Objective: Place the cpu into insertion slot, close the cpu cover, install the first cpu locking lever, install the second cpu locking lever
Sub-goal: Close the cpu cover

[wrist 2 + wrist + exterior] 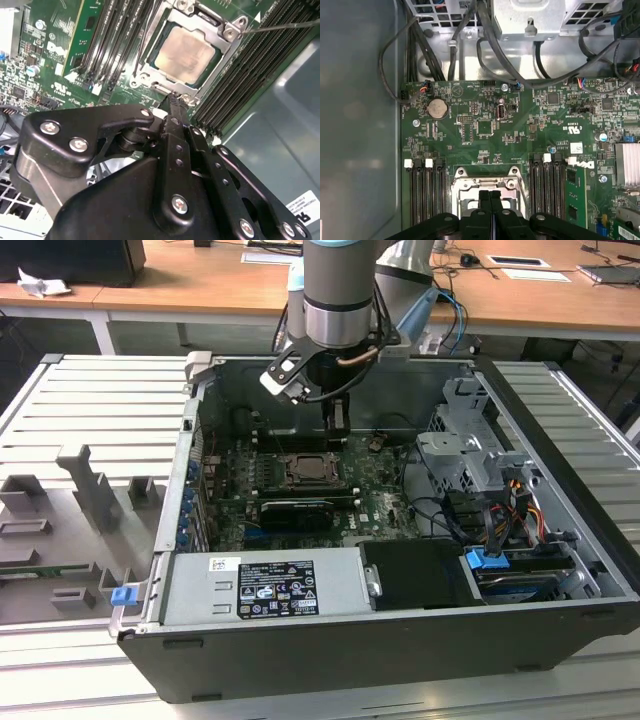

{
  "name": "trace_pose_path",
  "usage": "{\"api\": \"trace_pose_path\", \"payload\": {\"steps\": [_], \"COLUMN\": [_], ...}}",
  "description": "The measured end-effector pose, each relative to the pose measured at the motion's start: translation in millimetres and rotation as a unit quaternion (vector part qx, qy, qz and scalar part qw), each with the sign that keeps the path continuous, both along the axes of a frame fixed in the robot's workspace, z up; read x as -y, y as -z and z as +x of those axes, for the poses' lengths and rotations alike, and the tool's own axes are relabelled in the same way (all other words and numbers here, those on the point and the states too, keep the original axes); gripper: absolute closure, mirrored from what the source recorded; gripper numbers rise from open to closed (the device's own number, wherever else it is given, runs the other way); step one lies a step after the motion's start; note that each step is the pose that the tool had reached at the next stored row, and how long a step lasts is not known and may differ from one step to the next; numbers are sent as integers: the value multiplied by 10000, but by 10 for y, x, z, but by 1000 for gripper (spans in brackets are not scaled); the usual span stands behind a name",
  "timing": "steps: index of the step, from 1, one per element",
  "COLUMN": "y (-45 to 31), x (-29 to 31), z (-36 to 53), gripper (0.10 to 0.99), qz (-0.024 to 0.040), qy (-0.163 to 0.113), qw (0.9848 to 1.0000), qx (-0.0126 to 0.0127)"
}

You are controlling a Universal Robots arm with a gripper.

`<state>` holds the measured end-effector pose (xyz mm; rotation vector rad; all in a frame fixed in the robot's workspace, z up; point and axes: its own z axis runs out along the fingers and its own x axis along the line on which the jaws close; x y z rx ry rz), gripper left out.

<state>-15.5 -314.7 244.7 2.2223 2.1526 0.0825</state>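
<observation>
The open computer case (300, 650) lies on a slatted table (90, 400); the green motherboard (385, 508) sits flat inside it; the arm reaches down into the case; its gripper (172, 102) has the fingers pressed together, holding nothing, with the tip at one edge of the socket; contact cannot be judged; in the second wrist view the cpu cover (150, 50) lies flat, framing the cpu (186, 47), which sits in the socket; a thin metal rod (280, 26) runs off from one socket corner.

Closed tool (490, 196) hovers above the cpu cover (485, 181).
</observation>
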Motion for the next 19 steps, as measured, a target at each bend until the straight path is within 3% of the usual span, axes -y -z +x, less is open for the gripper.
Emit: {"api": "trace_pose_path", "payload": {"steps": [3,7,11,14,19], "y": [26,57,88,107,110], "x": [8,19,19,25,25], "z": [-23,-25,-25,-31,-72], "gripper": [980,980,980,980,980], "qz": [45,58,57,61,62], "qy": [-18,-92,-441,-536,-551], "qw": [10000,9999,9990,9985,9983], "qx": [2,4,-47,-133,-157]}}
